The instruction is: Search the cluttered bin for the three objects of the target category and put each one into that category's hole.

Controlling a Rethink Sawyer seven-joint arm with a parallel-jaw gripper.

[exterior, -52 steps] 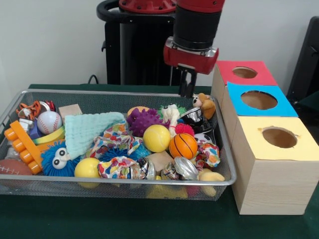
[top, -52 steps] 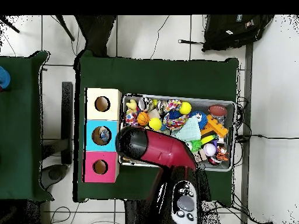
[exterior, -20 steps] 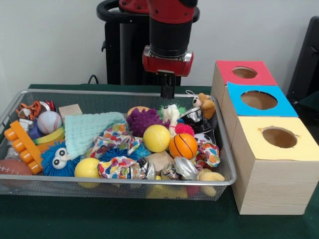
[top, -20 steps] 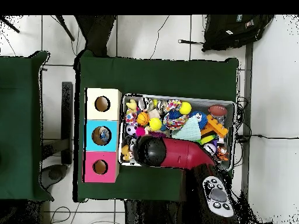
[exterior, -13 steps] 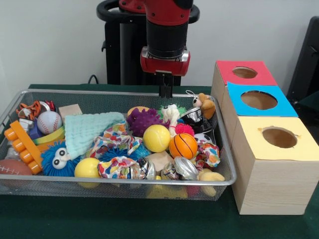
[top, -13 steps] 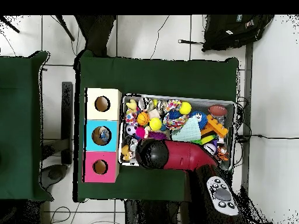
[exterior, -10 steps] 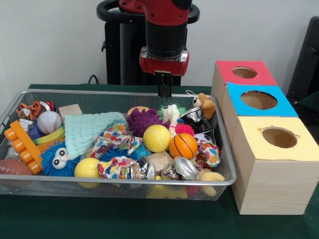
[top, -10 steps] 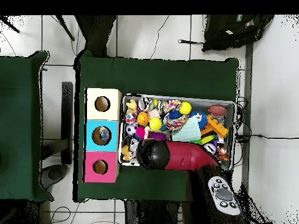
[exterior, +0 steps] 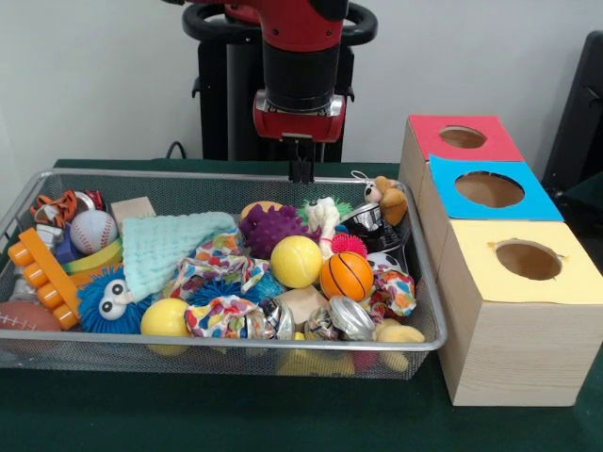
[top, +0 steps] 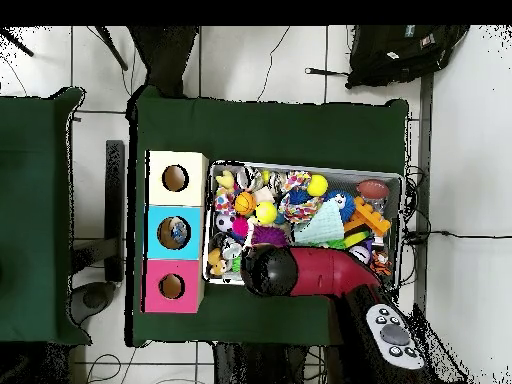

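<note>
1. Front view: claw (exterior: 301, 172) hangs above the far rim of the wire bin (exterior: 226, 347), fingers close together, nothing between them.
2. Directly below and nearer: purple spiky ball (exterior: 273, 226); beside it, yellow ball (exterior: 296, 261) and basketball (exterior: 346, 275), touching.
3. Right of the bin: red-top hole (exterior: 463, 137), blue-top hole (exterior: 489, 188), yellow-top hole (exterior: 528, 259).
4. Overhead view: red arm (top: 305, 273) covers the bin's base-side edge; claw hidden; green counter (top: 270, 125) under everything.
</note>
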